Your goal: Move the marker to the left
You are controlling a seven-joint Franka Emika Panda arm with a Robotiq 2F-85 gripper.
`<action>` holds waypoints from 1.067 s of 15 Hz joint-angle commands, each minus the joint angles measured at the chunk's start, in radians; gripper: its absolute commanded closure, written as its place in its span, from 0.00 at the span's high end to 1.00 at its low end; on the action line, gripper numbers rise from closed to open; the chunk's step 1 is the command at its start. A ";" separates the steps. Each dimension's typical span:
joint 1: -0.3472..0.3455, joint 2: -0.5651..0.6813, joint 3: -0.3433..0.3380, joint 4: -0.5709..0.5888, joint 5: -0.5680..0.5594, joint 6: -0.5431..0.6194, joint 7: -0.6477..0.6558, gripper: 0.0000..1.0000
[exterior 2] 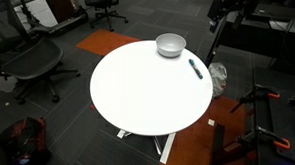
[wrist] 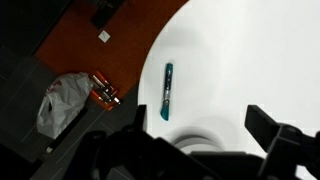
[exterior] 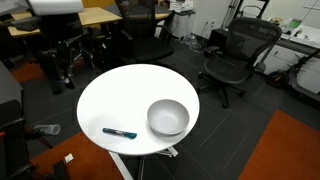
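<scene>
The marker (exterior: 119, 132) is a thin dark pen with a teal section, lying flat on the round white table (exterior: 110, 95) near its edge, beside the grey bowl (exterior: 168, 117). Both show in the other exterior view too, the marker (exterior 2: 195, 68) to the right of the bowl (exterior 2: 170, 43). In the wrist view the marker (wrist: 166, 92) lies near the table rim, and the bowl (wrist: 205, 140) is partly hidden under my gripper (wrist: 200, 120). The gripper is open and empty, high above the table, with the marker ahead of its left finger.
Black office chairs (exterior: 232, 55) (exterior 2: 23, 57) stand around the table. The floor has an orange carpet patch (wrist: 110, 45). A crumpled plastic bag (wrist: 62, 100) and small items lie on the floor below the table edge. Desks stand at the back (exterior: 100, 15).
</scene>
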 commanded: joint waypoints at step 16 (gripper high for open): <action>0.010 0.369 -0.115 0.042 0.053 0.329 -0.030 1.00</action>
